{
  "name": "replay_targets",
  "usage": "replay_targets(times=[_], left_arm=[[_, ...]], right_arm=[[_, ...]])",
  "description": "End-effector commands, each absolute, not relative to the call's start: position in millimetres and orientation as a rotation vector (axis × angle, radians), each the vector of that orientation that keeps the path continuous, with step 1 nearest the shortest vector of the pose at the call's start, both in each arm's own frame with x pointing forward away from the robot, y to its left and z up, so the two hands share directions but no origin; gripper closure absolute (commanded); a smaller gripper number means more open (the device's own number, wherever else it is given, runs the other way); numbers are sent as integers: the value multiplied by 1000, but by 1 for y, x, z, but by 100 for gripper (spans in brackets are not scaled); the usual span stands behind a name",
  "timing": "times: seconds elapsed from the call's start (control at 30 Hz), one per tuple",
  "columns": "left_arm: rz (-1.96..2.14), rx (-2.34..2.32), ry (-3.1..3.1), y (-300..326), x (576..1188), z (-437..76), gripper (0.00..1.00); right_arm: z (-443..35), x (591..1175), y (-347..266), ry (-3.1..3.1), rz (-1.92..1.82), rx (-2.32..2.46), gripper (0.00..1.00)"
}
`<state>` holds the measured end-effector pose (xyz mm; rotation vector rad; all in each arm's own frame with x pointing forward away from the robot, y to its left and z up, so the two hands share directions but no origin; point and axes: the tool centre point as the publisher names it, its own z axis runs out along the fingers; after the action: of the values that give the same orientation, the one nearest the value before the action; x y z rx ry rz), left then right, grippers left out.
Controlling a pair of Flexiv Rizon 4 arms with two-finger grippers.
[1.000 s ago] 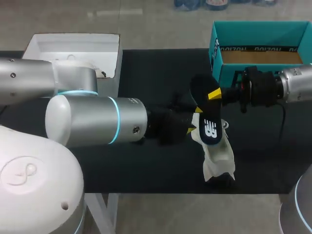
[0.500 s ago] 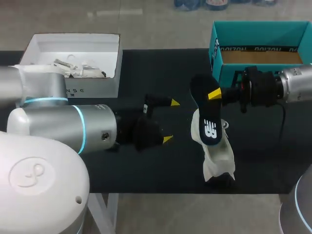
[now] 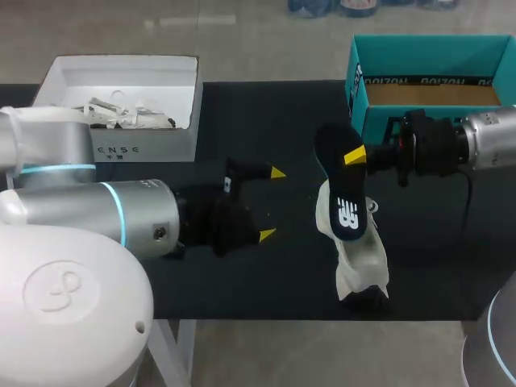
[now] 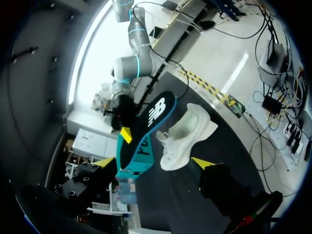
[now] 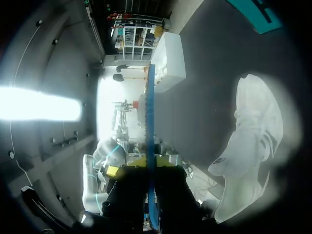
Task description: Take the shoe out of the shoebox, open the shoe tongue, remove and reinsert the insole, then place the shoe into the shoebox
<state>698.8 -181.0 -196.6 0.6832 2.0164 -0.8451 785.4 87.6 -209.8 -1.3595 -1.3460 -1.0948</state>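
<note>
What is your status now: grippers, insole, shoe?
Right gripper shut on insole, out of the shoe. Left gripper open, empty, apart from both. Shoe on the table, nothing blocking it.

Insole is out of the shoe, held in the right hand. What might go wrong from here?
1. The right hand pinches the insole by its edge near one end, so the long free end may swing or twist when aimed into the shoe.
2. The left hand is open and apart from the shoe. Unheld, the shoe may slide when the insole is pushed in, and it lies near the table's front edge.
</note>
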Motion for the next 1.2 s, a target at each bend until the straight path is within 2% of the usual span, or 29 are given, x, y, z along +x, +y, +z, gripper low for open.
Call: replay_targets(times=[0.03, 0.77, 1.2], left_arm=[[-846, 686, 2018, -180, 699, -196, 0], [-843, 672, 2031, -179, 699, -197, 0], [-1059, 540, 2123, -154, 697, -187, 0]], right_arm=[[-210, 785, 88, -1346, -1095, -1362, 100], [-210, 785, 88, -1346, -1095, -1362, 100], [-210, 785, 88, -1346, -1095, -1362, 100]])
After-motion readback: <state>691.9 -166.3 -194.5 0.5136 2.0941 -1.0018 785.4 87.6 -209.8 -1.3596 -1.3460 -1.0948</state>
